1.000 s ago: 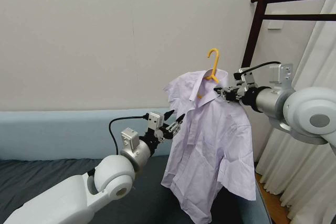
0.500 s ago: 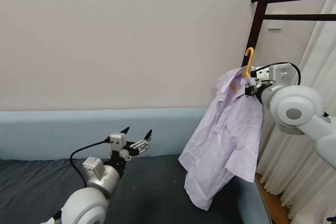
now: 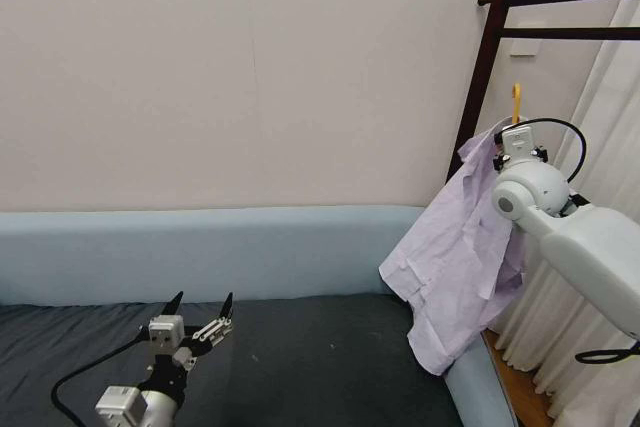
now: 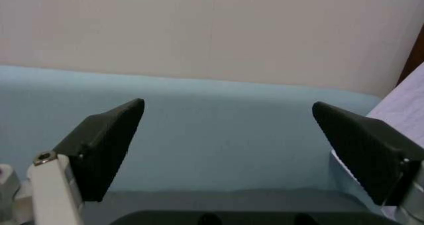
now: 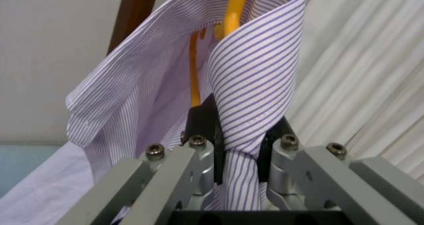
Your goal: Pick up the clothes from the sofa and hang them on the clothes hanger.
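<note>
Your R hand (image 5: 237, 131) grips shirt (image 5: 261, 71) collar, hanger (image 5: 234, 9) just above it; L hand (image 3: 203, 301) open over sofa (image 3: 330, 357).

Left pincer (image 3: 203, 300): black wedge fingers (image 4: 106, 135) on white-and-silver block (image 3: 165, 328), black cable (image 3: 75, 387). Right pincer (image 5: 240, 135): grey metal links (image 5: 166, 185), dark hex screws (image 5: 197, 141), black pads (image 5: 202, 125). Right arm (image 3: 590, 247): white shell, round grey joint cap (image 3: 505, 204), looped black cable (image 3: 570, 132)

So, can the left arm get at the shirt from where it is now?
Probably not. The left gripper hangs open low over the sofa seat, while the shirt hangs far to its right, held by the right gripper beside the rack. Nothing blocks the way.
</note>
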Controlling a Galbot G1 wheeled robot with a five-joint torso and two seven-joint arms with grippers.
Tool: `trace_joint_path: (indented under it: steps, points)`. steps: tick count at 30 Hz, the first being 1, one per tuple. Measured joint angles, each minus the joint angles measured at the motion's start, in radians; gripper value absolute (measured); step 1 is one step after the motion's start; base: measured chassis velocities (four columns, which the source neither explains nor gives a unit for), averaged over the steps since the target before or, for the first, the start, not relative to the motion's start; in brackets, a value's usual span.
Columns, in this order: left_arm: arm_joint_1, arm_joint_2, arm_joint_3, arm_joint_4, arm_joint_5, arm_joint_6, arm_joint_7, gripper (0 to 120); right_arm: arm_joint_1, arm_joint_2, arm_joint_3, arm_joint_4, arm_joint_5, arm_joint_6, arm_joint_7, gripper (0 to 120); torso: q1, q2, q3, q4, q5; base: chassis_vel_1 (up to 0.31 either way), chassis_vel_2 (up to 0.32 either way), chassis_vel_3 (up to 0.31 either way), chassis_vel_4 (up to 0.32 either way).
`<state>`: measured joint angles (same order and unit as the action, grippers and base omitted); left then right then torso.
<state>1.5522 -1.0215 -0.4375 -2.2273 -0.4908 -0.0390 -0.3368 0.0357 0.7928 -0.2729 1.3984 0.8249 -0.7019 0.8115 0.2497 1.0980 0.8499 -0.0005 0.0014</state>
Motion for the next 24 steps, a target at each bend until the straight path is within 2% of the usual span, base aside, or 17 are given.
trace_joint_path:
  steps: [3, 7, 13, 19, 21, 24]
  points:
    - [0.047, -0.055, -0.008, -0.003, 0.022, -0.015, 0.008, 100, 0.056, 0.072, -0.005, -0.13, -0.09, 0.028, -0.05, 10, 0.0, 0.0, 0.0, 0.0002, 0.0, 0.0, 0.0, 0.0, 0.0]
    - [0.067, -0.082, -0.012, -0.003, 0.036, -0.028, 0.009, 100, 0.147, 0.13, -0.039, -0.238, -0.148, 0.045, -0.097, 10, 0.0, 0.0, 0.0, 0.0004, -0.0005, 0.0, 0.0, 0.0, 0.0]
    - [0.077, -0.088, -0.016, -0.012, 0.037, -0.037, 0.008, 100, 0.303, 0.226, -0.107, -0.434, -0.157, 0.054, -0.15, 10, 0.0, 0.0, 0.0, 0.0006, -0.0006, 0.0, 0.0, 0.0, 0.0]
    - [0.081, -0.088, -0.019, -0.021, 0.037, -0.038, 0.007, 100, 0.383, 0.275, -0.128, -0.568, -0.156, 0.07, -0.199, 10, 0.0, 0.0, 0.0, 0.0004, -0.0006, 0.0, 0.0, 0.0, 0.0]
    - [0.084, -0.089, -0.026, -0.026, 0.034, -0.041, 0.007, 100, 0.452, 0.308, -0.138, -0.681, -0.159, 0.093, -0.252, 10, 0.0, 0.0, 0.0, 0.0, -0.0003, 0.0, 0.0, 0.0, 0.0]
    - [0.086, -0.085, -0.028, -0.026, 0.031, -0.042, 0.006, 100, 0.489, 0.325, -0.135, -0.736, -0.171, 0.104, -0.282, 10, 0.0, 0.0, 0.0, -0.0002, -0.0002, 0.0, 0.0, 0.0, 0.0]
